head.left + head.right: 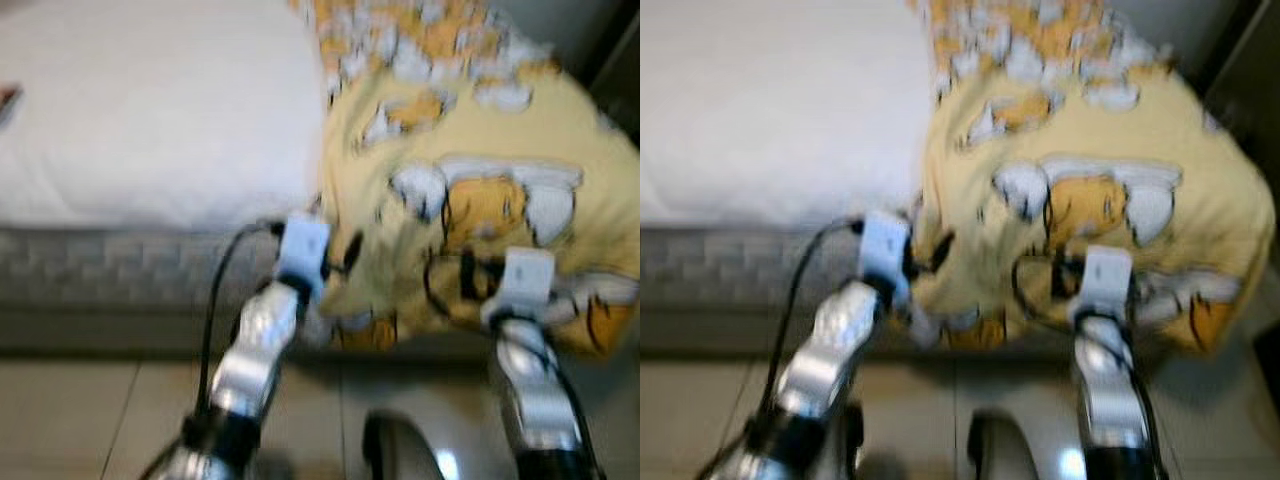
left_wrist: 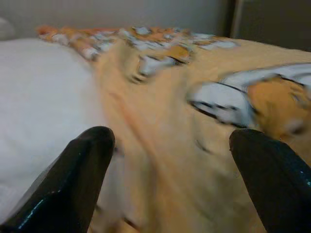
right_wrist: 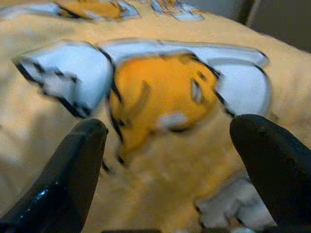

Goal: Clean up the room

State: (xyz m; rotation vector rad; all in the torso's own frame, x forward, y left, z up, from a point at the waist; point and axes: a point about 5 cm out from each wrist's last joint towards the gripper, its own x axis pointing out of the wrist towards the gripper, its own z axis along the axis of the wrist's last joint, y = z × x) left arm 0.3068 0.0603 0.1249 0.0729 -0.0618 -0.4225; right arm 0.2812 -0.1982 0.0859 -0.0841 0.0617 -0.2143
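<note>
Blanket [image 1: 480, 150]: yellow, cartoon print, right half of frame, on bed.
Mattress [image 1: 150, 110]: white, upper left.
Left gripper [image 2: 170, 160]: fingers spread, at blanket's edge.
Right gripper [image 3: 170, 160]: fingers spread, over blanket.

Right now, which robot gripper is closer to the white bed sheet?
Left. The left gripper reaches where the yellow blanket meets the white sheet. The right gripper is over the blanket, farther from it.

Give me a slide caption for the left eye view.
Both open grippers, left gripper and right gripper, reach the yellow cartoon-print blanket draped over the white bed.
</note>
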